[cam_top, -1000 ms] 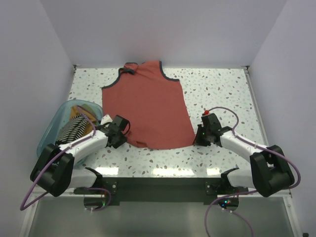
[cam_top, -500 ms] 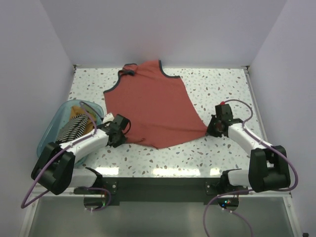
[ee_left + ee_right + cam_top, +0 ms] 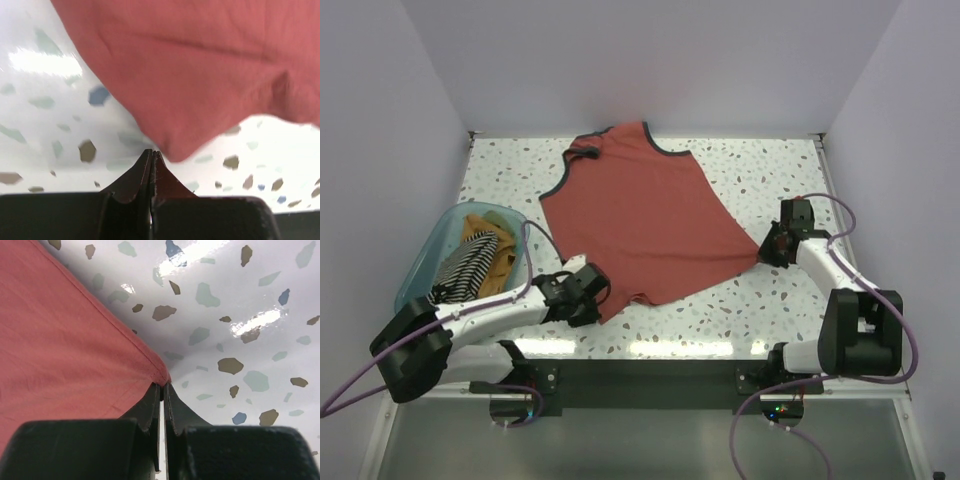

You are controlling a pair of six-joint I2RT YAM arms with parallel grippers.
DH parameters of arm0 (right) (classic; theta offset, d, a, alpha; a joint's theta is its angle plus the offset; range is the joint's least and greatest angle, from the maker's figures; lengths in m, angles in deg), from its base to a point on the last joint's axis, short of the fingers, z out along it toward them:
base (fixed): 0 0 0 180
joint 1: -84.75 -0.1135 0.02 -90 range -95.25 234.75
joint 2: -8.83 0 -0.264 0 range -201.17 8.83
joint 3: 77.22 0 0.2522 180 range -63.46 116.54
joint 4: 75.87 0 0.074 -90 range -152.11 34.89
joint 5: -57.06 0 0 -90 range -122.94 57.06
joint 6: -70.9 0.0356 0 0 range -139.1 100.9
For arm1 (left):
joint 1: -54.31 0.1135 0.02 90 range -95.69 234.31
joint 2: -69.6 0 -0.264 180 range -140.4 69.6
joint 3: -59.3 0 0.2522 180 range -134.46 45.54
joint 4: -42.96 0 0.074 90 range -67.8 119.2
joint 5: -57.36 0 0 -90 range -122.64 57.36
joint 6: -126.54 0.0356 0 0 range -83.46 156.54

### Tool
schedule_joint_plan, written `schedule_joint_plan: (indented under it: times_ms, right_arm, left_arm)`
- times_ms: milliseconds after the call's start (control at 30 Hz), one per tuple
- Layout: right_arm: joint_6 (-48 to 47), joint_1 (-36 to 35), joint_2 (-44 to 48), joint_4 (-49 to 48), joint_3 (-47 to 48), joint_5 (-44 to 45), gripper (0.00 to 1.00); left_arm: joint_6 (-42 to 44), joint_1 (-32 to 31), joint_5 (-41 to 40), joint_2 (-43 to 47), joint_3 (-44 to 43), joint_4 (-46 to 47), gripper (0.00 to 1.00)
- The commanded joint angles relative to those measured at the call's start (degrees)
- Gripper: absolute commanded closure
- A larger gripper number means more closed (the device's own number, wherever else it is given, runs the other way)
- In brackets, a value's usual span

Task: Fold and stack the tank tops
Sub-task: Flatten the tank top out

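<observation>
Where the two arms reach out from the near edge, a speckled white tabletop point(image 3: 760, 170) fills the space between plain walls. On it lies the rust-red tank top point(image 3: 640, 220), the largest thing there. It is spread flat and turned at an angle, with its neck and armholes toward the far edge and its hem running slantwise across the near half. Just beside it on the left stands a translucent teal bin point(image 3: 420, 265), at the tabletop's left edge.

The left arm point(image 3: 490, 310) stretches low along the near edge, and the right arm point(image 3: 825, 265) reaches forward along the right side. The hem spans the gap between their ends.

The left tool point(image 3: 592, 292) sits at the near-left corner of the hem. In its wrist view its jaws are pressed fully together, and the corner of the red cloth point(image 3: 200, 75) meets their tips, lifted a little off the surface. The right tool point(image 3: 772, 245) is at the hem's right corner. Its jaws are nearly closed, and the seamed corner of the cloth point(image 3: 60, 355) runs straight in between them.

Inside the bin lie a black-and-white striped tank top point(image 3: 465, 268) and, behind it, a crumpled mustard-orange tank top point(image 3: 480, 228).

Dark navy trim point(image 3: 665, 152) edges the red top's neck and armholes.
</observation>
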Motion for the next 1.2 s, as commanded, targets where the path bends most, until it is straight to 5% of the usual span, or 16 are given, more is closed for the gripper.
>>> schedule_joint_plan:
  times_ms: [0,133,333,400,500,533,633,833,1167]
  right_arm:
    - [-0.98,0.50,-0.12,1.04,1.17,3.08,1.00]
    - [-0.72,1.90,-0.47,1.75,1.52,5.37,1.00]
    - [-1.51,3.49,-1.53,2.71,4.07,4.59,0.66]
    - [-1.95,2.80,0.92,2.72,3.55,4.41,0.54]
    - [-2.13,1.39,3.48,5.16,3.81,5.11,0.48]
    - [-1.95,-1.23,6.10,5.52,3.81,5.11,0.48]
    - [0.85,-13.49,10.93,7.72,4.42,8.44,0.48]
    - [9.20,-35.94,14.47,8.78,4.25,9.33,0.60]
    - [14.84,-70.93,-3.79,4.74,16.70,17.15,0.64]
  left_arm:
    - [-6.95,-6.71,1.48,2.34,0.69,-3.87,1.00]
    - [-11.26,-11.92,0.96,4.62,-0.18,-7.81,1.00]
    - [-9.34,-11.76,-8.25,12.52,-9.12,-18.88,0.99]
    - [-6.80,-8.53,-11.69,14.20,-11.86,-20.83,0.91]
    - [-1.70,1.20,-11.61,14.91,-15.21,-19.53,0.71]
    - [1.45,3.69,-11.61,14.65,-16.61,-17.43,0.62]
    - [6.55,12.22,-10.21,11.68,-19.59,-11.03,0.55]
    - [11.58,27.17,-5.20,1.30,-22.77,-0.90,0.58]
    - [15.01,34.91,-4.93,-15.32,-27.69,8.87,0.63]
